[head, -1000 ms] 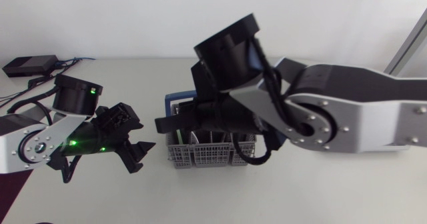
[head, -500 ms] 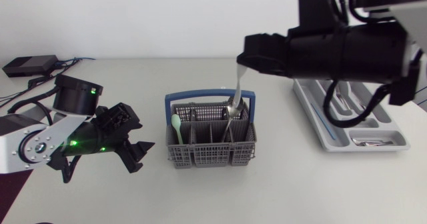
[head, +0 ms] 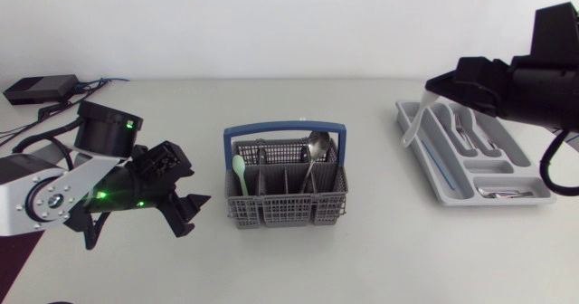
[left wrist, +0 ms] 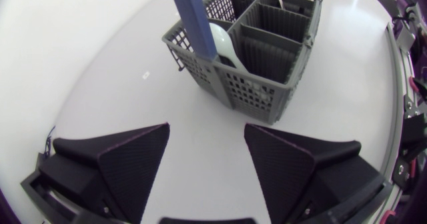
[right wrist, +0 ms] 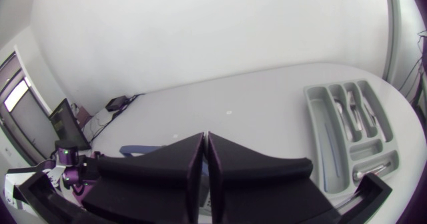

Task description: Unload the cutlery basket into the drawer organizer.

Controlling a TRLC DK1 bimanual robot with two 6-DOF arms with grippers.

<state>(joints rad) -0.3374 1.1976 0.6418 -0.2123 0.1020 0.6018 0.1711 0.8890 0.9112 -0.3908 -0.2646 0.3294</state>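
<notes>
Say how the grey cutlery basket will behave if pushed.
The basket looks like thin perforated plastic, so probably light and apt to slide. Its wide base suggests it won't tip easily, though the upright metal spoon may rattle.

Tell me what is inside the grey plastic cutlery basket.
In the grey plastic cutlery basket: a pale green spoon and a silver metal spoon, both upright. The dividers hide the compartment floors.
</notes>
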